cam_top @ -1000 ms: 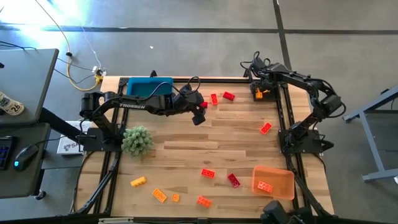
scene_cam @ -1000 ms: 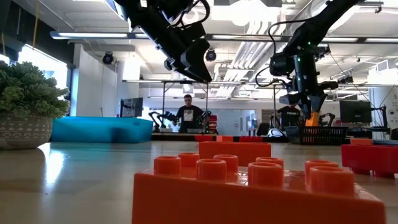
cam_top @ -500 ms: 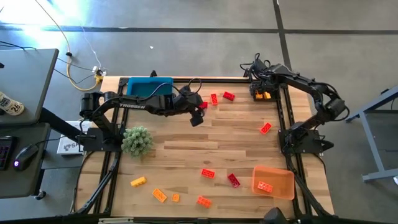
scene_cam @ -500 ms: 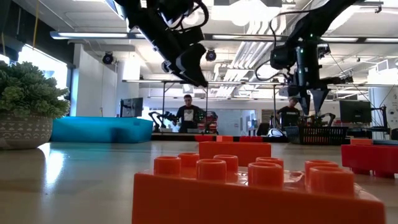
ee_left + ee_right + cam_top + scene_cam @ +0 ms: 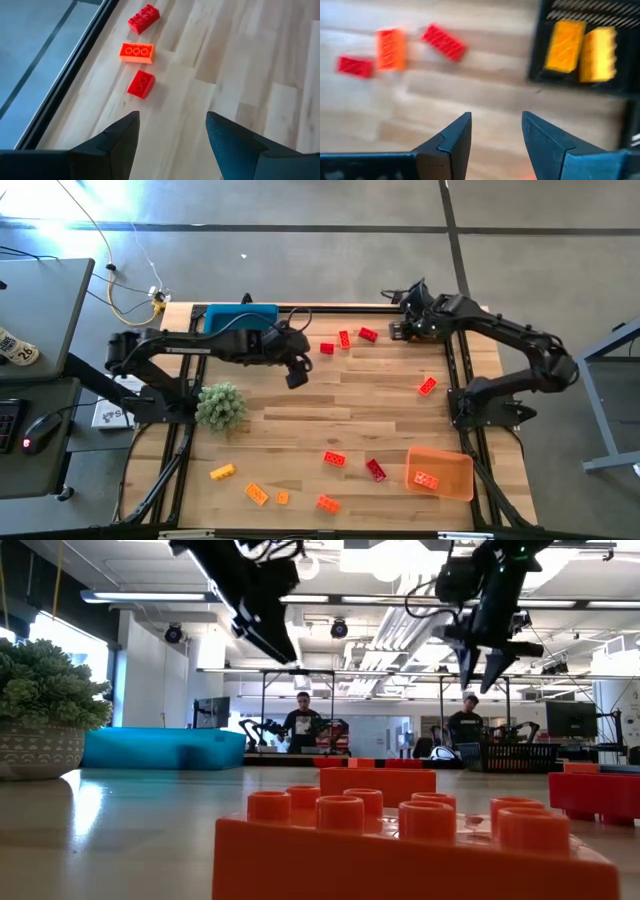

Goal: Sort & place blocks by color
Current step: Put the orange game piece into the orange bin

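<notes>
High view: the right gripper (image 5: 398,330) was over the black wire basket (image 5: 420,332) at the table's far right corner a second ago with something orange in it; now it sits just left of the basket, nothing in it. I read that as a drop-off done. The left gripper (image 5: 296,377) has pulled back from the three small studded plastic bricks near the far edge (image 5: 345,338), two red and one orange-red, toward the table's middle left. They look untouched. Orange plastic tray (image 5: 441,472) at the near right holds one orange-red brick (image 5: 426,480). Blue plastic tray (image 5: 239,318) at the far left: contents can't be seen. Loose bricks: one orange-red at right (image 5: 427,385), two mid-near (image 5: 335,458), four yellow/orange along the near edge (image 5: 255,493). Green spiky plant ball (image 5: 221,405) at left.

Low view: both arms raised clear of the table. Big orange brick (image 5: 400,850) right at the lens; blue tray at left. People stand in the room behind.

Left wrist view: fingers (image 5: 107,142) wide apart, empty, the three far-edge bricks ahead.

Right wrist view: fingers (image 5: 451,138) spread, empty. Basket holds an orange block (image 5: 564,45) and a yellow block (image 5: 597,54) side by side.
</notes>
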Available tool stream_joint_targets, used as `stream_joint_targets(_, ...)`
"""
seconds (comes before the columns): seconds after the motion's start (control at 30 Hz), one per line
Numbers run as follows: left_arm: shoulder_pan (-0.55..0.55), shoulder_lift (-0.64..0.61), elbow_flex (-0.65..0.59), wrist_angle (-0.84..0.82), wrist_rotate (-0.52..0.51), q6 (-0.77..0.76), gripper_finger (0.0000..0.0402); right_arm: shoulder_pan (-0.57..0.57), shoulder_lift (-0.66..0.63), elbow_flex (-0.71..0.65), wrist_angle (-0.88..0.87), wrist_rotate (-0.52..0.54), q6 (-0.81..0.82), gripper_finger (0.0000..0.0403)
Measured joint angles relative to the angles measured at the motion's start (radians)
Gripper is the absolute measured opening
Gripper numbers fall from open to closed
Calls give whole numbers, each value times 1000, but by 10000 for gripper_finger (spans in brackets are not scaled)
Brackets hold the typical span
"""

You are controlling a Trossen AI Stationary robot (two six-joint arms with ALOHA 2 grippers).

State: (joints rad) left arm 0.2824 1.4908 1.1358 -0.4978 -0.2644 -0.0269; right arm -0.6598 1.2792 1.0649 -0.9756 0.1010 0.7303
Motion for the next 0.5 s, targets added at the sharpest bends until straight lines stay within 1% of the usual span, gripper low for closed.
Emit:
stream_joint_targets(0.1,-9,-45,0,-54,5,-2,217,95,-18,0,26,-28,91,161)
stream_joint_targets(0.2,-15,-79,0,-119,35,-33,217,207,-25,0,92,-23,173,161)
stream_joint_targets(0.33,-27,-108,0,-207,81,-60,217,345,-25,0,198,28,267,161)
stream_joint_targets(0.5,-56,-117,0,-290,137,-86,217,485,-25,0,304,105,358,161)
